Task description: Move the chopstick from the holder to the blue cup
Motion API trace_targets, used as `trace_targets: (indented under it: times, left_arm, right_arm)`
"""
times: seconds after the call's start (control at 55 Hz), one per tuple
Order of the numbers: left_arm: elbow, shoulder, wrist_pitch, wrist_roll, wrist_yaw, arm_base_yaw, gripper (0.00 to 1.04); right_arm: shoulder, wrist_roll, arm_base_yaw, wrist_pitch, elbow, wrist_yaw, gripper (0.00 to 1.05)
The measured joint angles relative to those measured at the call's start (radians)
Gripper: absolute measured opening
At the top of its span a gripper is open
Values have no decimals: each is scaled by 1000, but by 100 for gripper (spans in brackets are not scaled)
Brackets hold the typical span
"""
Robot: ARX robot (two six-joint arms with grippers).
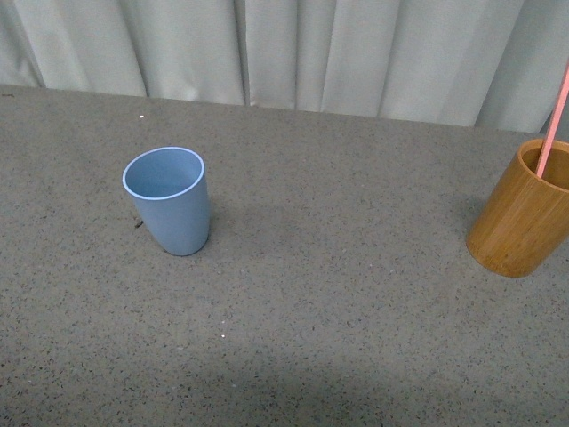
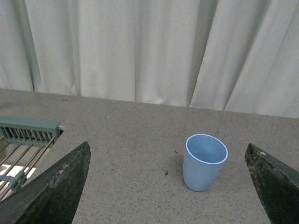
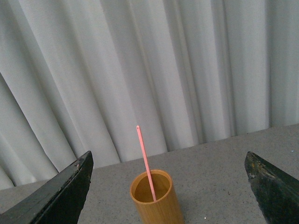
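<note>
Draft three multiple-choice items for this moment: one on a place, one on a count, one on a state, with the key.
1. Where is the chopstick?
A. In the blue cup
B. Standing in the holder
C. Lying beside the holder

2. How many chopsticks show?
A. One
B. Two
C. Four

3. How do the left pincer and right pincer stand?
A. Both open, gripping nothing
B. Left shut on the blue cup
C. Right shut on the chopstick

Key
1 B: the pink stick rises, leaning, out of the holder's mouth, and none rises from the blue cup.
2 A: the front and right wrist views show a single stick.
3 A: each wrist view shows its fingers spread wide, with nothing gripped.
</note>
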State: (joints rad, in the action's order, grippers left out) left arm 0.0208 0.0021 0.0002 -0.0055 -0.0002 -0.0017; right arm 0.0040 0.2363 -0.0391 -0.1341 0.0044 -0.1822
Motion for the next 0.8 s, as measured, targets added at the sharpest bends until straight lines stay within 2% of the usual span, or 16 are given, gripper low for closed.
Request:
trace_targets:
  times: [0.8]
  left_arm:
    - [0, 0, 0, 0, 0, 0, 98]
  right_arm:
    - [0, 0, 0, 0, 0, 0, 95]
